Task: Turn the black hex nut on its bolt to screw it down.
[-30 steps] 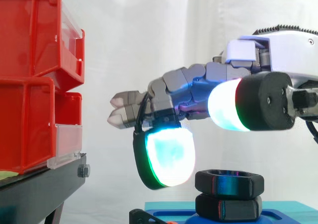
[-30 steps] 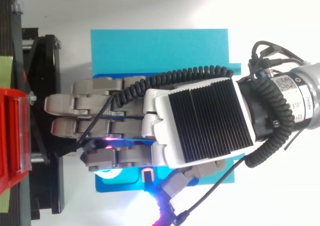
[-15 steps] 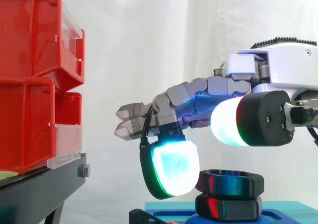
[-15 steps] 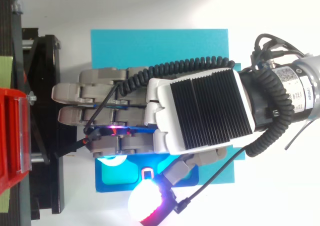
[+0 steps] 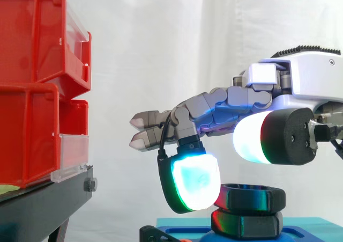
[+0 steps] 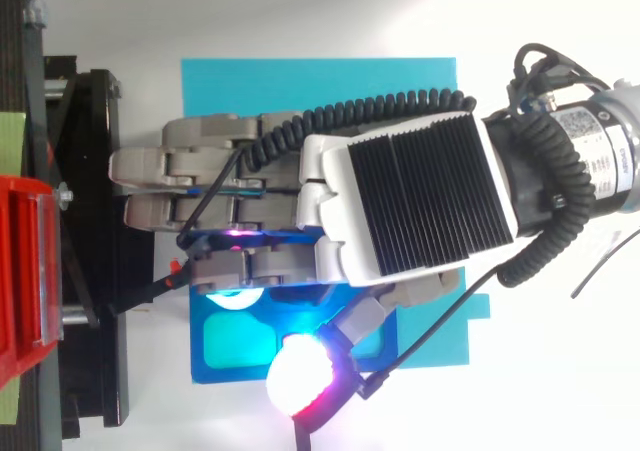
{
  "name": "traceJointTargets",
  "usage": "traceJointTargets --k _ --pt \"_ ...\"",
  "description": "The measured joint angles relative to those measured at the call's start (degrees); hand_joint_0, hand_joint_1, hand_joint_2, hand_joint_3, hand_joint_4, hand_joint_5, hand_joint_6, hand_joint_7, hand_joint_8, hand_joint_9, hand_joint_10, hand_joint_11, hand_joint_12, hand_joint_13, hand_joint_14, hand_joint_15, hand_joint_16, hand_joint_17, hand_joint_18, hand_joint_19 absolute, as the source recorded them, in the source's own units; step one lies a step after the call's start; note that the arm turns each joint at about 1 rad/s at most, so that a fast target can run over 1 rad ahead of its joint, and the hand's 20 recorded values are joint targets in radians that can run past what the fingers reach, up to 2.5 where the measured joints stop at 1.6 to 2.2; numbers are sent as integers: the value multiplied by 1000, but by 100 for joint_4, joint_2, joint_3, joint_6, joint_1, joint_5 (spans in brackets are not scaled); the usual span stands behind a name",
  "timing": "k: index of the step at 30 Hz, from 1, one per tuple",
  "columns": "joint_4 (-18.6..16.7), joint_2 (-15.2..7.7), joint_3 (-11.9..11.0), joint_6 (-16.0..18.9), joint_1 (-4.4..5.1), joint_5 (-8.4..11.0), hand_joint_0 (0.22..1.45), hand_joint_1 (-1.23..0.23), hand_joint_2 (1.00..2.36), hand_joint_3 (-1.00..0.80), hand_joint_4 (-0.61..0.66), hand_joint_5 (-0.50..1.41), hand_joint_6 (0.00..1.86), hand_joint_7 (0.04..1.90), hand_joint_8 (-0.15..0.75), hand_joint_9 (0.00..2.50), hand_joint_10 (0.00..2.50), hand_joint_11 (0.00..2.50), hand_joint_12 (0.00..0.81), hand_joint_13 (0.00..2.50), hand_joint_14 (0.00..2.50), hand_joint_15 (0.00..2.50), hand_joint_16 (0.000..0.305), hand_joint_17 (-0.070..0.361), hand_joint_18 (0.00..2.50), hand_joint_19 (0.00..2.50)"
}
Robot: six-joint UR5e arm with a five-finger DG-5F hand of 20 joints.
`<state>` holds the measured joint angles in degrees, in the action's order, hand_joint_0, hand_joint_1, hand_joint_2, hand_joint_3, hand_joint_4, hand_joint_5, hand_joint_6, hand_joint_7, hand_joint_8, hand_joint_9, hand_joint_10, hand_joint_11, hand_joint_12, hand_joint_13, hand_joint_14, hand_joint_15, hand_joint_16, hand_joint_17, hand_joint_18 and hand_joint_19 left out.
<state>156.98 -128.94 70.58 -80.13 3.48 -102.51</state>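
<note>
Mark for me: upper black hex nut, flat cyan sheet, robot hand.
Upper black hex nut point(image 5: 257, 197): side view, on its front face.
Flat cyan sheet point(image 6: 320, 91): top view, bare area by its upper edge.
Hand point(image 6: 410, 211): top view, ribbed black back of the palm.

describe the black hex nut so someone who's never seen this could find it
Look right of the red bins to the blue base at the bottom, under the hand. Two black hexagonal pieces sit stacked there; the black hex nut is the upper one, beside the cyan-glowing fingertip.
</note>
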Motion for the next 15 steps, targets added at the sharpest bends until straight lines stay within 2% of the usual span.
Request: traceJointTargets --k 15 --pt "-21 0 0 -3 -330 -484 492 -303 1000 -500 265 -122 574 1335 277 304 0 0 347 80 0 0 49 110 156 135"
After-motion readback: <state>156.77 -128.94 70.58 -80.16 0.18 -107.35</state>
